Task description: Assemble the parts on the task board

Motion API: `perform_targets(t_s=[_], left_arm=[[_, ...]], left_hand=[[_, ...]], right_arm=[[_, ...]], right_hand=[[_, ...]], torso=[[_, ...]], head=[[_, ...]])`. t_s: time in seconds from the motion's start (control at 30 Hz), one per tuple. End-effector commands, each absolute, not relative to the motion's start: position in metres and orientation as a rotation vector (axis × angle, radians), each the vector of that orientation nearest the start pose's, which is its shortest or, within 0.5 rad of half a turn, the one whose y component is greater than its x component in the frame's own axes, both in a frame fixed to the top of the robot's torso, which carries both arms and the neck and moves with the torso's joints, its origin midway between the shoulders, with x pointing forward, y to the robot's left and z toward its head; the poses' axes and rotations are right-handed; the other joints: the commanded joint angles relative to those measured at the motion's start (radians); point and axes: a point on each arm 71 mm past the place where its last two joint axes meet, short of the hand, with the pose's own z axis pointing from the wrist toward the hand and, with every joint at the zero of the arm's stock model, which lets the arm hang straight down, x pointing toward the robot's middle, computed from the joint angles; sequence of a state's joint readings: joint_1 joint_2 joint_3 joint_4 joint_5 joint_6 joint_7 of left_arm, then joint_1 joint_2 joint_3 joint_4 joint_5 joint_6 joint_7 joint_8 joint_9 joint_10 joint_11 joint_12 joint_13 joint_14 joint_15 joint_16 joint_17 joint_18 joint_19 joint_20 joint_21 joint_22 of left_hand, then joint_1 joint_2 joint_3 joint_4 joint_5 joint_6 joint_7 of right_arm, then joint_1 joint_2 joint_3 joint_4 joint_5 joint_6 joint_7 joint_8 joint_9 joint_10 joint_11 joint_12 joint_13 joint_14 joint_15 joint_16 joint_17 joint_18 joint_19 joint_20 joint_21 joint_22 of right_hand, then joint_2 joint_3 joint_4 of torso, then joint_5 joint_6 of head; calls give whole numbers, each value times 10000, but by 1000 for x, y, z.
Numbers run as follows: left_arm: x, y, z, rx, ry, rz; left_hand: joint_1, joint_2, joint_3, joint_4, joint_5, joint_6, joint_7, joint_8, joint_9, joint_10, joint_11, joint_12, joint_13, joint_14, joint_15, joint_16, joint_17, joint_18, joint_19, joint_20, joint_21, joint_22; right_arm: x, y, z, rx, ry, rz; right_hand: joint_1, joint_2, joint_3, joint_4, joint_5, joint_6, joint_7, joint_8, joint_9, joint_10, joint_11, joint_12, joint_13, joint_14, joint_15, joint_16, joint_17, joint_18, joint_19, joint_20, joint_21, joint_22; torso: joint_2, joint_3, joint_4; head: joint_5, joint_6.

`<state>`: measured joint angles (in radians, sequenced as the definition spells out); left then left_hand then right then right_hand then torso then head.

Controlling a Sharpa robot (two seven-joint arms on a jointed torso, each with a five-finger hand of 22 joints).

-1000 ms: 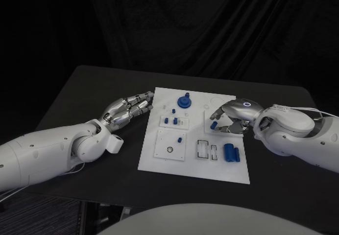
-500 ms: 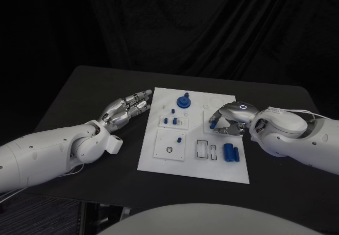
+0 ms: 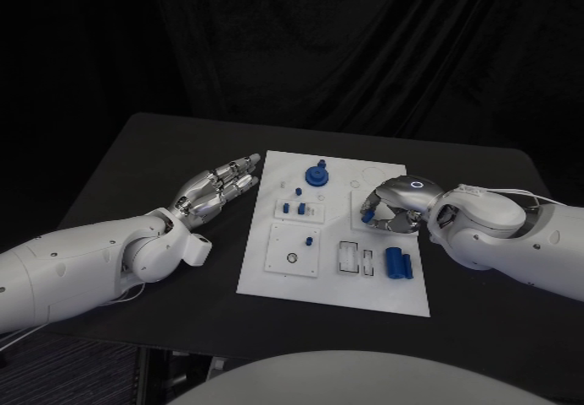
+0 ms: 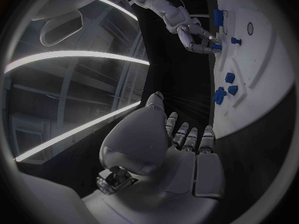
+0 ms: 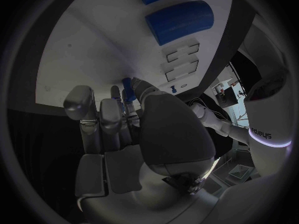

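The right hand [image 3: 392, 211] sits over the right-hand part of the white board [image 3: 275, 280], about midway between its far and near edges. Its fingers are curled in around a small blue peg [image 3: 368, 216], which shows at the fingertips on the side facing the board's middle. In the right wrist view the same peg [image 5: 127, 95] lies between the fingertips [image 5: 117, 95] and the thumb, so the hand appears to be pinching it. The peg looks roughly upright, though its exact tilt cannot be told.

The left hand [image 3: 222, 190] hovers over the black table [image 3: 134, 160] just beside the board's left edge, near its far-left corner. Its fingers are stretched out and slightly apart, and it holds nothing. It is well apart from the peg, so the right hand is plainly the nearer one.

Toward the near edge from the right hand lie two blue cylinders [image 3: 398, 262], side by side, with their long axes running from the far edge to the near edge. Just to their left are two empty slots [image 3: 350, 256]. Toward the far edge stands a round blue knob [image 3: 317, 175], and small blue pieces [image 3: 294, 206] sit in the middle of the board.

Judged from this, any seating of the peg calls for a short, mostly downward move. Open board lies between the hand and the middle pieces.
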<state>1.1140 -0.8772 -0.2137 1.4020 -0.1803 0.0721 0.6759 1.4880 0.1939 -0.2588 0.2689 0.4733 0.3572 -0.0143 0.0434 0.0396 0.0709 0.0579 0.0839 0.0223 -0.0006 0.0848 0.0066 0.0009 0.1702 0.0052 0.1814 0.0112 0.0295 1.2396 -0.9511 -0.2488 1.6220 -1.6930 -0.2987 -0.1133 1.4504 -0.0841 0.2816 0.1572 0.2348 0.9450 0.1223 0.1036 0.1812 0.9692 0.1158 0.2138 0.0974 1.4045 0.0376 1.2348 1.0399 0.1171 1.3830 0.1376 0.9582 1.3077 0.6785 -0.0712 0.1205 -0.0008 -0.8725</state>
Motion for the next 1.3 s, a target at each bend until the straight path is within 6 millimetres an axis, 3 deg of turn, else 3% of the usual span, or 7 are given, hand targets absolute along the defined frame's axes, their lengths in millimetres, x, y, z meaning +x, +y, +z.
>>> perform_targets(t_s=[0.03,0.57,0.73,1.1,1.3], left_arm=[[449,244,-262,-8441,15167,-18241],[445,245,-269,-8657,15384,-18205],[444,245,-270,-8688,15446,-18209],[444,246,-270,-8707,15426,-18089],[444,245,-271,-8710,15452,-18108]], left_hand=[[63,52,42,52,84,-75,30,-46,-7,8,111,-42,-7,6,106,-66,-9,-26,-7,110,-47,26],[168,120,106,1,207,26,383,-20,13,16,179,-32,-1,6,338,-66,-9,46,22,477,-24,112],[239,149,150,-56,257,194,722,13,36,40,155,-7,5,6,335,-66,-9,89,35,562,-16,135],[279,176,182,-89,329,282,828,31,47,72,214,27,13,6,384,-66,-9,101,41,609,-13,142],[268,135,158,-99,378,327,891,39,52,79,288,35,13,6,416,-66,-9,103,42,637,-14,137]], right_arm=[[437,-223,-232,-4627,17350,5056],[438,-218,-231,-4673,17133,5250],[437,-217,-230,-4662,16987,5357],[431,-219,-221,-4512,16524,5611],[431,-218,-205,-4519,16099,5723]], right_hand=[[103,-8,125,-17,-89,290,7,154,126,200,-26,-58,-35,16,-99,-27,11,-90,-18,-78,3,1203],[50,-56,353,15,-355,510,160,278,429,917,-210,-182,-105,35,-240,-55,-15,-90,0,-198,30,1206],[196,-51,509,-81,-308,796,184,436,598,1297,-289,-178,-101,59,-309,-59,-11,-101,29,-265,92,1221],[535,-20,871,-333,-427,1042,111,571,817,1706,-392,-291,-119,27,-401,-177,-139,-95,14,-358,52,1216],[516,-45,878,-328,-431,1049,109,574,832,1730,-392,-305,-122,20,-402,-194,-158,-95,10,-362,45,1215]], torso=[[-1,-2,13],[8,-4,11],[4,-4,12],[-4,-2,0],[-9,-2,0]], head=[[16,-2],[39,-2],[43,-2],[76,-2],[66,-2]])
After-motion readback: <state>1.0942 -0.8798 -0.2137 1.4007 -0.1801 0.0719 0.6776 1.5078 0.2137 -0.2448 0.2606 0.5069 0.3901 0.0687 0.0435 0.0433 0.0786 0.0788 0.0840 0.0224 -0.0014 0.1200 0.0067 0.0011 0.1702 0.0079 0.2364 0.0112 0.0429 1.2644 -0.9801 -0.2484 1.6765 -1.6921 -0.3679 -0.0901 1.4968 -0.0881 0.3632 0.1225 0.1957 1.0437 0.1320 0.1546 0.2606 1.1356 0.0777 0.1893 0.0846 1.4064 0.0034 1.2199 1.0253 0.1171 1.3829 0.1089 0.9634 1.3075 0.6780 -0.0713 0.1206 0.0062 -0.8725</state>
